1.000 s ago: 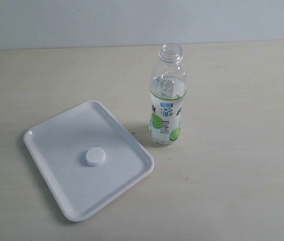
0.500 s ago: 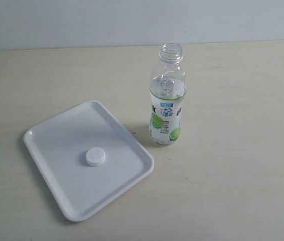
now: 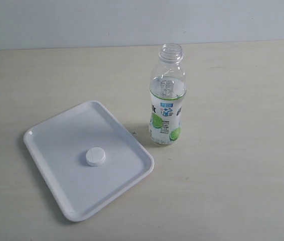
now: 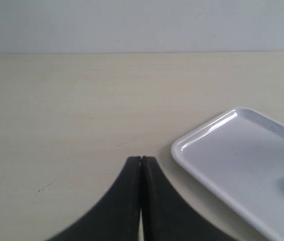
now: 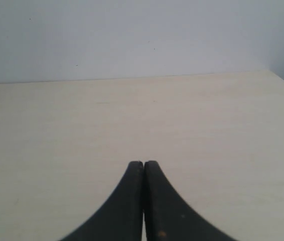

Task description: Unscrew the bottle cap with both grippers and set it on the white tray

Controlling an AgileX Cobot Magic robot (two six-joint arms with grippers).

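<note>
White plastic is being shown at the near left of the exterior view: the white tray is being borne flat by the pale table, set at an angle to the table's edges. The bottle cap is being carried near the middle of the tray, lying flat and well apart from the rim on every side. The bottle is standing upright on the table, just to the right of the tray's far right side and not touching it. Its threaded neck is being left uncovered. A pale wall is running behind the far edge of the table.

In the left wrist view, the left gripper is being held over bare table, its two black jaws pressed together with nothing between them. A corner of the tray is being seen near the fingertips but apart from them, and a part of the cap is being cut off at the picture's edge.

In the right wrist view, the right gripper is likewise being held over bare table, jaws pressed together and pinching nothing. A small pale sliver at the picture's edge is possibly the bottle; too little of it is being shown to tell.
</note>
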